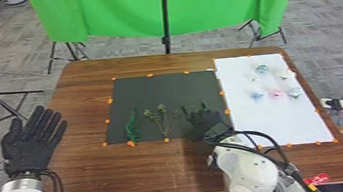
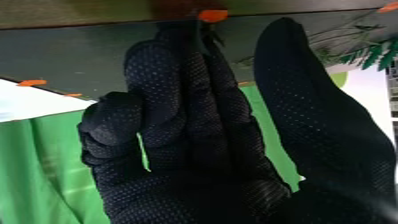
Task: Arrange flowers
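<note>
In the head view my right hand (image 1: 208,123) is low over the dark mat's (image 1: 149,83) right part, fingers toward a dark green sprig (image 1: 202,105). Left of it on the mat lie a thin branched stem (image 1: 163,119) and a green leafy sprig (image 1: 132,127). Several pale flower heads, among them a pink one (image 1: 276,93) and a blue one (image 1: 257,96), sit on the white sheet (image 1: 277,125). My left hand (image 1: 32,146) is open at the table's left side. In the right wrist view my right hand (image 2: 204,130) has partly curled fingers, thumb apart; whether it touches the sprig is unclear.
Orange tape pieces (image 1: 150,75) mark the edges of mat and sheet on the brown table (image 1: 84,111). A green cloth (image 1: 107,14) hangs on a stand beyond the table. A red tag (image 1: 317,179) lies near the front right corner.
</note>
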You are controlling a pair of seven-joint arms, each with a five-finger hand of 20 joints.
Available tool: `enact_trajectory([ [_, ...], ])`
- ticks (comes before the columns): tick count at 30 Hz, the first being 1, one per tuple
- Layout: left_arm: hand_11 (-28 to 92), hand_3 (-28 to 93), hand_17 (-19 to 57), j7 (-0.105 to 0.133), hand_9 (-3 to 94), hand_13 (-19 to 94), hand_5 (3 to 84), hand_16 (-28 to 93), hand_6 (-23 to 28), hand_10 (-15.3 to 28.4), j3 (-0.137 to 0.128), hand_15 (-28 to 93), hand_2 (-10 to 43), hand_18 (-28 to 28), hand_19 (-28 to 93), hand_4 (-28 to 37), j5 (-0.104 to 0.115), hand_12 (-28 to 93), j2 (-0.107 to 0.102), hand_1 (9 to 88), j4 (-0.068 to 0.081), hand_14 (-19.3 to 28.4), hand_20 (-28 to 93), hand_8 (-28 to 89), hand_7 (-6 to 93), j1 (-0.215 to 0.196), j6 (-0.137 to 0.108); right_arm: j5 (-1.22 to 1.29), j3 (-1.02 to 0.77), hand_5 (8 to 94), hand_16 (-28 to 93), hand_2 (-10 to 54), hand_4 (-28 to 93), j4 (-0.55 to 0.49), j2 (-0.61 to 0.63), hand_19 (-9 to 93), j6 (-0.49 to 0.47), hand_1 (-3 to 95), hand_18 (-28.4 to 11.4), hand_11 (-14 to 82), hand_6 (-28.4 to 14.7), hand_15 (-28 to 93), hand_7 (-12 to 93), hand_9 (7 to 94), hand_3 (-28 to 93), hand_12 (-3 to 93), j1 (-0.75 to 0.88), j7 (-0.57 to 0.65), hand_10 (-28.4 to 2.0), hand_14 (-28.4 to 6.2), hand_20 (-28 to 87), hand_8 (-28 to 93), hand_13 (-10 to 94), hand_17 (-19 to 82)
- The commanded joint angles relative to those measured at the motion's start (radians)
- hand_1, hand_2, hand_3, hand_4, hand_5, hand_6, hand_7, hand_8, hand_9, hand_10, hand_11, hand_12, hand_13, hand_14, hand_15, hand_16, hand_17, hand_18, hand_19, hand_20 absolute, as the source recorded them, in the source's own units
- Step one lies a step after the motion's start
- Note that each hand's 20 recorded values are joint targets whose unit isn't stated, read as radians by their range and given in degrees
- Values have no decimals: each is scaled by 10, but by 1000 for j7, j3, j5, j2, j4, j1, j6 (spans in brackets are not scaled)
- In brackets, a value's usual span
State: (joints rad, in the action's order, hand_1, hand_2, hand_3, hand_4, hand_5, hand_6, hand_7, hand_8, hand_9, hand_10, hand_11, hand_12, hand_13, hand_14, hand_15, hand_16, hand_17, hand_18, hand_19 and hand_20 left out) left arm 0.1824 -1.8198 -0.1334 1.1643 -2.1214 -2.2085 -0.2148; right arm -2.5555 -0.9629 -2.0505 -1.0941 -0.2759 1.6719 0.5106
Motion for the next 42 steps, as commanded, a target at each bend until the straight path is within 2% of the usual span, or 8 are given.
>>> enact_trajectory([
  [1,200,726,-15,-10,404,305,481,-44,85,147,2,381,154,130,287,-283,4,131,-1,280,4,149,145,-83,158,-10,-14,3,3,638,375,-95,-257,8,6,921,-13,559,-276,204,-61,599,317,760,666,326,33,12,-167,-137,388,146,685,380],
  [4,200,726,-15,-9,404,306,481,-44,85,146,-2,381,154,130,287,-283,-4,131,2,280,3,149,145,-84,157,-15,-15,-5,-5,640,344,-95,-251,14,10,920,12,546,-276,220,-63,609,301,753,670,310,38,7,-172,-143,387,153,683,379],
  [6,200,726,-15,-16,403,306,476,-44,86,147,0,381,154,130,287,-283,-49,131,3,280,-2,149,145,-84,156,-14,-47,3,-14,640,340,-95,-254,10,12,919,10,546,-276,221,-63,612,298,753,671,307,40,14,-172,-143,386,151,683,378],
  [7,200,727,-15,-16,403,305,472,-45,87,147,1,381,153,130,287,-283,-61,131,3,280,0,148,145,-84,154,-14,-44,6,-18,639,340,-95,-253,8,13,917,14,544,-277,221,-64,612,297,752,674,307,42,18,-172,-143,386,149,682,376],
  [13,202,729,-16,-24,398,300,462,-45,88,145,0,381,152,130,289,-283,-80,132,3,279,4,148,144,-83,157,-9,-33,-4,-37,649,332,-95,-251,-26,13,916,59,538,-278,227,-65,615,287,756,674,301,66,26,-173,-144,384,144,684,376],
  [21,203,730,-16,-34,397,300,462,-45,88,146,-6,380,151,130,288,-283,-80,131,8,278,4,149,142,-84,159,-14,-29,11,-72,650,327,-95,-237,-65,12,918,178,482,-278,267,-67,619,259,745,703,240,104,40,-184,-145,379,106,684,378],
  [26,203,729,-16,-29,397,299,462,-45,88,146,-6,380,152,130,289,-283,-59,130,6,278,3,149,142,-84,159,-19,-23,24,-92,638,325,-95,-225,-81,20,922,263,448,-277,273,-68,625,252,741,724,229,114,51,-185,-146,378,-79,686,381],
  [42,202,728,-17,-24,398,301,468,-44,88,146,-5,381,153,131,290,-283,-41,131,16,278,3,149,143,-84,159,-16,-24,21,-186,645,329,-95,-229,-56,35,914,225,486,-278,256,-69,625,218,739,729,242,100,131,-184,-149,372,-48,681,376],
])
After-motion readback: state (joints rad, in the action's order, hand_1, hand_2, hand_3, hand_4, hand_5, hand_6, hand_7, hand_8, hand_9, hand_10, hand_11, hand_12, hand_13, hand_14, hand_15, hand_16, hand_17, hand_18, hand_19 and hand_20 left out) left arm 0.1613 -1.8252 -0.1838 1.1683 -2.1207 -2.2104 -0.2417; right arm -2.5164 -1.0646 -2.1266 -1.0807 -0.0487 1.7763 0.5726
